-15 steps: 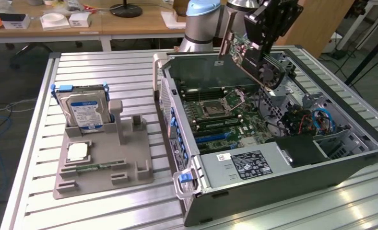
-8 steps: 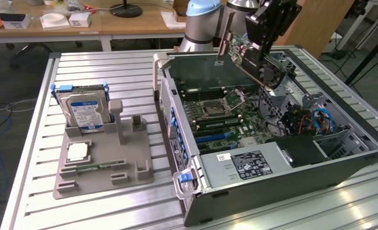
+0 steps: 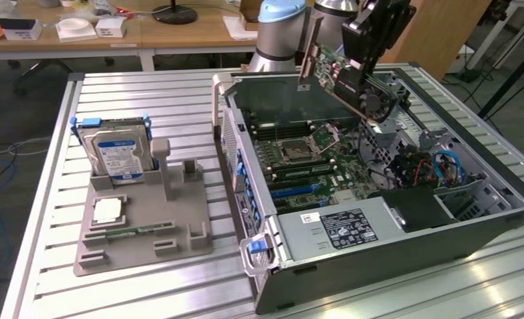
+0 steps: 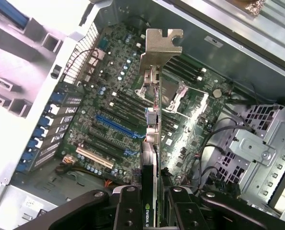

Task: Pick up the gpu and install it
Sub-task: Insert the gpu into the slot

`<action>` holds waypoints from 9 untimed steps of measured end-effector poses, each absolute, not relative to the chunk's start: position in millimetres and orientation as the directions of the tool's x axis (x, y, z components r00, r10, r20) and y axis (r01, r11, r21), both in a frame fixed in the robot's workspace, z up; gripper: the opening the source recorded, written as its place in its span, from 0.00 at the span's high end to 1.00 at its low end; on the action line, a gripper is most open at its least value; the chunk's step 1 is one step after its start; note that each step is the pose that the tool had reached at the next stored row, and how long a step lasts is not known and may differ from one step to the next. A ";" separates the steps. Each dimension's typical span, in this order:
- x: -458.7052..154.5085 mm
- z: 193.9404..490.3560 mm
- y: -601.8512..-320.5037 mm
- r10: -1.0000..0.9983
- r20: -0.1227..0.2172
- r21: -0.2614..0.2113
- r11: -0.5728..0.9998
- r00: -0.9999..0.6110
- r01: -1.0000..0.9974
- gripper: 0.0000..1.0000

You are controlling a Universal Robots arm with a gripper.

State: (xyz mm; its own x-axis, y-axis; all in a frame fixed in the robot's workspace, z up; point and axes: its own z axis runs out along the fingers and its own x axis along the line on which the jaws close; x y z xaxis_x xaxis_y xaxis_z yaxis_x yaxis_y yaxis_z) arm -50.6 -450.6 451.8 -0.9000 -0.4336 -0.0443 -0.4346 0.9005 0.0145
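Gpu (image 4: 152, 124) sits clamped edge-on between the jaws above motherboard (image 4: 108, 110).

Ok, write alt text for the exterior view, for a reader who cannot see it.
The gripper holds the gpu tilted in the air above the open computer case, its motherboard exposed. On the exterior view's left, a hard drive stands upright in a grey holder on the slatted metal table.

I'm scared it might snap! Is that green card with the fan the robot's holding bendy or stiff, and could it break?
Probably stiff: the gpu sticks out straight from the fingers without drooping. Likely fragile, with bare little parts showing on it. Its metal bracket probably makes that end heavier.
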 end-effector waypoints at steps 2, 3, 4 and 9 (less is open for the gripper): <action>-50.6 451.8 -450.5 -0.447 -0.044 0.014 0.894 -0.894 -0.448 0.74; -50.6 451.7 -450.5 -0.453 -0.044 0.015 0.891 -0.890 -0.454 0.74; -50.6 451.8 -450.5 -0.459 -0.044 0.015 0.888 -0.887 -0.460 0.74; -50.6 451.7 -450.5 -0.490 -0.044 0.014 0.871 -0.871 -0.491 0.74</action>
